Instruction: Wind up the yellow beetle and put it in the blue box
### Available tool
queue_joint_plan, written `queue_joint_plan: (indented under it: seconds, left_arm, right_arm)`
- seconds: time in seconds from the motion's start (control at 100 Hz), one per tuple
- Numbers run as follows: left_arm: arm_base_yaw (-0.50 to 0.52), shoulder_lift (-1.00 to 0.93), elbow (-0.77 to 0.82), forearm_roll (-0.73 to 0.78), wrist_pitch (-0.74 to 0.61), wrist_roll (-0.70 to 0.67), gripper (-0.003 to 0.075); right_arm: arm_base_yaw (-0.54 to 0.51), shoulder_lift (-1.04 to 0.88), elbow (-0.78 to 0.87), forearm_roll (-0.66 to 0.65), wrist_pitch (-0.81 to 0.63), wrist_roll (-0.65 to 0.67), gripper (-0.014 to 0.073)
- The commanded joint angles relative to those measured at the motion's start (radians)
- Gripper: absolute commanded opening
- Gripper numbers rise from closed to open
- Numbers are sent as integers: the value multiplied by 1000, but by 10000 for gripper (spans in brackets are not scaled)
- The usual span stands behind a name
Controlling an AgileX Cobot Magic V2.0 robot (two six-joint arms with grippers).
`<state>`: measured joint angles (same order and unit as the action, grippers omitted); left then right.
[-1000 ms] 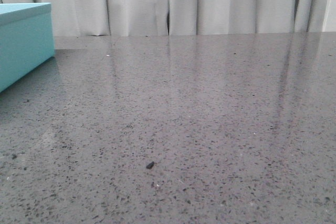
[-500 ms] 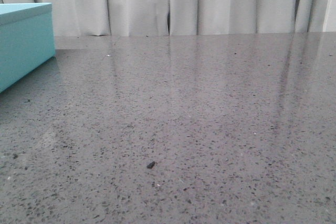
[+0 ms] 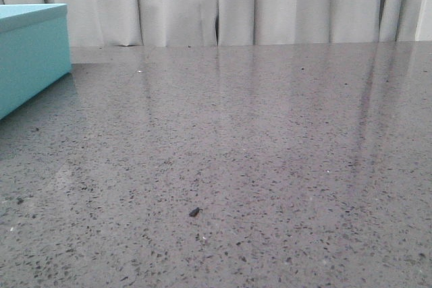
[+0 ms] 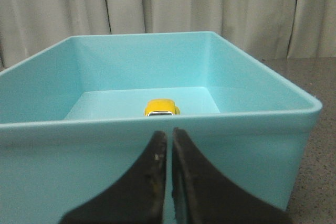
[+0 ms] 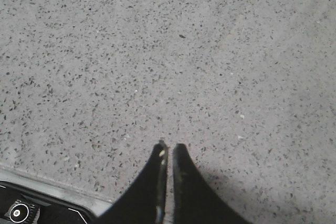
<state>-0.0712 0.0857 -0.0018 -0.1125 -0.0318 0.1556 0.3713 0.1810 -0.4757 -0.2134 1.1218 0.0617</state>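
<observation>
Beetle sits on floor of open box, centre of left wrist frame. Left gripper outside near wall, fingers together, empty. Right gripper over bare desk, fingers together, empty. Box at left edge of front frame.

The box runs off the front view at nine o'clock. Its near wall hides the beetle's lower half.

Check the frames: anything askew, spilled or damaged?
Nothing stands out. The small glossy yellow beetle sits on the floor of the open turquoise-blue box. Left gripper and right gripper are shut, empty. Many dark specks on the grey table.
</observation>
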Motion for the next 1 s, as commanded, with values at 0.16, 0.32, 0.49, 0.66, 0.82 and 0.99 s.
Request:
queue_joint_plan:
  seconds: [0.16,0.32,0.49,0.66,0.82,0.99]
  left_arm:
    - [-8,1,44,1,-33,-3,-19]
    - [-8,1,44,1,11,-3,-19]
    - [-8,1,44,1,160,-3,-19]
    - [-8,1,44,1,243,-3,-19]
    - [-8,1,44,-5,251,-3,-19]
    - [-8,1,44,-5,251,-3,-19]
  right_arm:
    - [2,13,-20,-31,-53,-4,-48]
    - [2,13,-18,-31,-53,-4,-48]
    - [2,13,-18,-31,-53,-4,-48]
    - [2,13,-18,-31,-53,-4,-48]
    - [2,13,-18,-31,-53,-4,-48]
    - [2,13,-18,-31,-53,-4,-48]
